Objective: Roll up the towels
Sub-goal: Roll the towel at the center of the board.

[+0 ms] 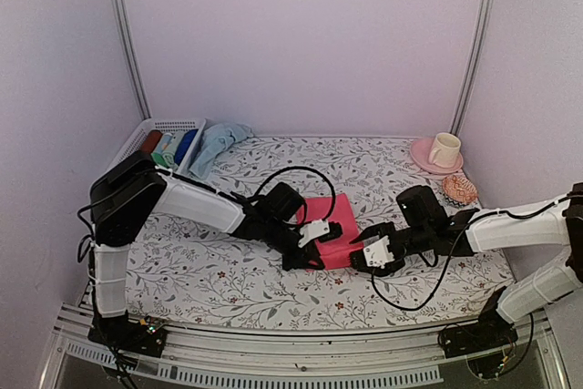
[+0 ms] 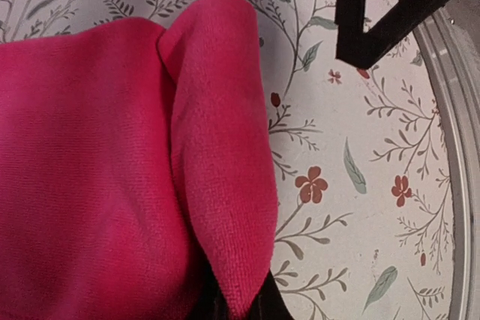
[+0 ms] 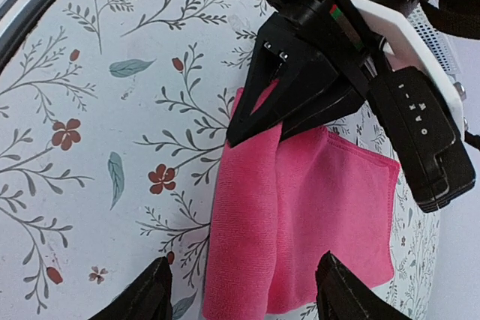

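We judge the first roll barely started. Left gripper (image 3: 255, 121) clamps the turned-over edge of the pink towel (image 1: 335, 223), mid-table (image 1: 182, 271). Right gripper (image 3: 240, 297) stands open astride it, seemingly not touching. Next: a matching grip, then an even turn.

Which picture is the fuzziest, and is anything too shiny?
Left wrist view: the pink towel is sharp, but the right gripper at the top edge looks fuzzy, too close to the lens. Right wrist view: crisp on the left gripper and the flowery cloth, no glare. Top external view: soft, even light, faint shadows, and the wall poles lean outward from the lens.
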